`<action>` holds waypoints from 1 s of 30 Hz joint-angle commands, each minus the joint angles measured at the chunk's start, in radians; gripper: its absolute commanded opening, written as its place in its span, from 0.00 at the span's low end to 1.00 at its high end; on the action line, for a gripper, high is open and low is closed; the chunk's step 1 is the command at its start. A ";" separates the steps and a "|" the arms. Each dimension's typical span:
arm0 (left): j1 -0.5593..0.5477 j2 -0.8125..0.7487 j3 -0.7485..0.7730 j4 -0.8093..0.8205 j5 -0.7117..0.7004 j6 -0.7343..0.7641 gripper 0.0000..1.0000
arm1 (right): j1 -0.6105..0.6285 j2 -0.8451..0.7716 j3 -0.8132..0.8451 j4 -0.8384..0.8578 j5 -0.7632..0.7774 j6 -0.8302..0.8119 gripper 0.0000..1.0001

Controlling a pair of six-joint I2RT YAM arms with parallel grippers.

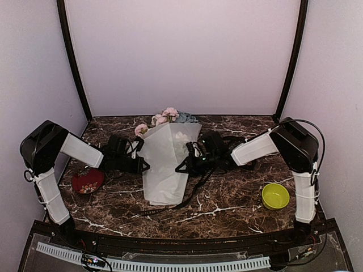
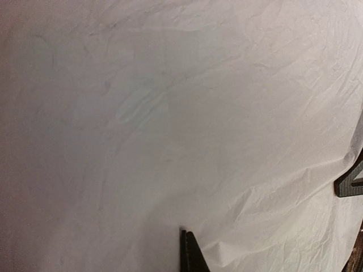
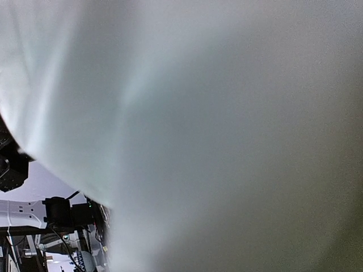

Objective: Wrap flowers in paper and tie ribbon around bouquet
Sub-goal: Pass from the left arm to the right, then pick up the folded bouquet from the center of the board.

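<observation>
Pinching the paper (image 1: 164, 164) at its left edge, the left gripper (image 1: 142, 162) sits clamped, seemingly to hold the wrap over the flowers (image 1: 167, 116) mid-worktop (image 1: 227, 198), while the right gripper (image 1: 186, 161) crowds the opposite edge, its jaws hidden, so I cannot tell.

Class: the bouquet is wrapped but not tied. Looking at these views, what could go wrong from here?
1. No tie circles the frosted white paper cone. If the left gripper, seemingly pinching its edge, slips, the wrap may spring open off the pink and white flowers.
2. Paper fills both wrist views, so the right gripper works nearly blind and could tear the sheet.
3. The thin black ribbon lies loose by the cone's narrow end and might snag or be dragged.
</observation>
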 commanded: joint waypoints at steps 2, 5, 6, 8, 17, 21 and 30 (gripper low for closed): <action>0.007 0.030 -0.006 -0.117 -0.036 0.011 0.00 | -0.001 -0.002 -0.012 0.047 -0.017 0.022 0.01; 0.007 0.016 0.013 -0.147 -0.057 0.027 0.09 | -0.003 0.001 -0.012 0.050 -0.022 0.032 0.00; 0.008 0.006 0.019 -0.159 -0.070 0.034 0.14 | -0.004 0.002 -0.012 0.054 -0.025 0.037 0.00; 0.007 -0.023 0.025 -0.178 -0.103 0.044 0.26 | -0.005 0.000 -0.013 0.058 -0.026 0.041 0.00; -0.128 -0.360 -0.069 -0.131 -0.248 0.182 0.45 | -0.004 -0.007 -0.012 0.051 -0.014 0.037 0.00; -0.331 -0.525 -0.134 -0.131 -0.264 0.304 0.44 | -0.004 -0.005 0.001 0.033 -0.015 0.033 0.00; -0.650 -0.484 -0.134 -0.346 -0.175 0.463 0.46 | 0.002 -0.020 0.017 -0.036 0.019 -0.037 0.00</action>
